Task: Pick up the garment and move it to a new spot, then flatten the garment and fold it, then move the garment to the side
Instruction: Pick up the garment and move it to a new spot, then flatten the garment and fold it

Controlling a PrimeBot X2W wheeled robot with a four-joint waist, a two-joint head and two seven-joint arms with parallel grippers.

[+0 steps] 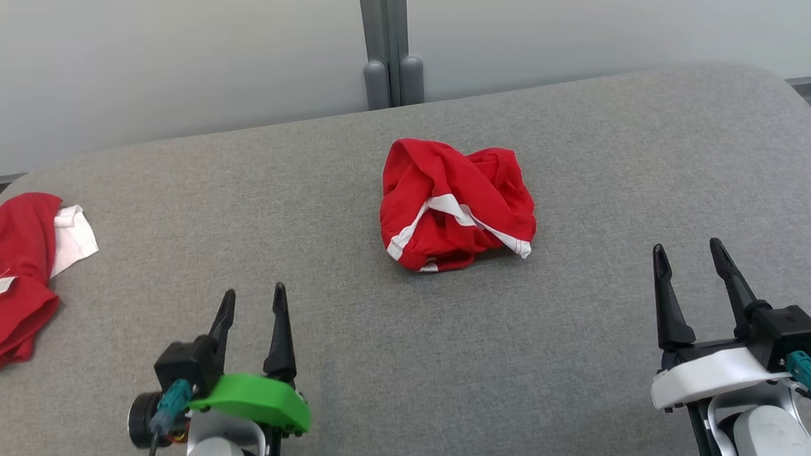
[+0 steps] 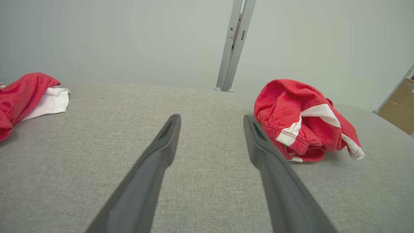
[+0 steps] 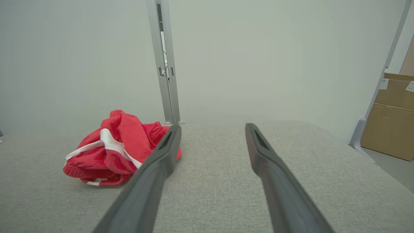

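Observation:
A crumpled red garment with white stripes lies bunched near the middle of the grey padded surface. My left gripper hovers open at the lower left, well short of the garment and to its left. My right gripper stands open at the lower right, apart from the garment. In the left wrist view the garment sits just right of my open left gripper. The right wrist view has the garment to the left of my open right gripper. Nothing is between either pair of fingers.
A second red and white garment lies at the far left edge of the surface, seen too as a red and white heap in the left wrist view. A grey post rises behind. Cardboard boxes stand on the floor to the right.

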